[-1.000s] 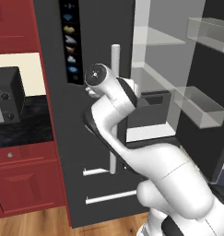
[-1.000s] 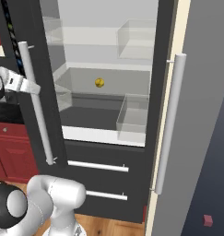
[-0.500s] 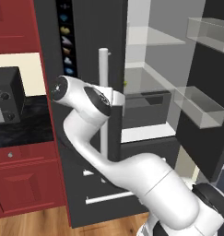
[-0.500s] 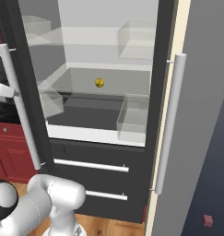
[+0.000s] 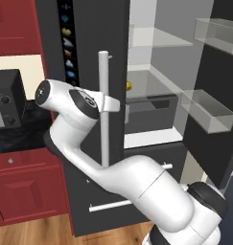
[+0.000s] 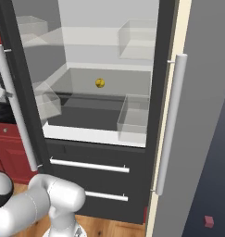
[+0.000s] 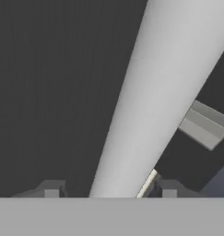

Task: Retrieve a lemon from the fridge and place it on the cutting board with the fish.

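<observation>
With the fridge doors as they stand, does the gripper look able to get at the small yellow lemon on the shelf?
Probably not yet. The gripper straddles the long white bar handle outside the dark grey fridge door, jaws apart. The small yellow lemon lies deep on the pale shelf; the opening looks free.

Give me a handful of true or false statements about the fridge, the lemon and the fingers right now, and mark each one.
1. The lemon lies on a shelf inside the fridge. True.
2. The fridge is closed. False: its left door stands open.
3. The fingers stand on either side of the white door handle. True.
4. The fingers hold the lemon. False: the lemon lies on its shelf, away from them.
</observation>
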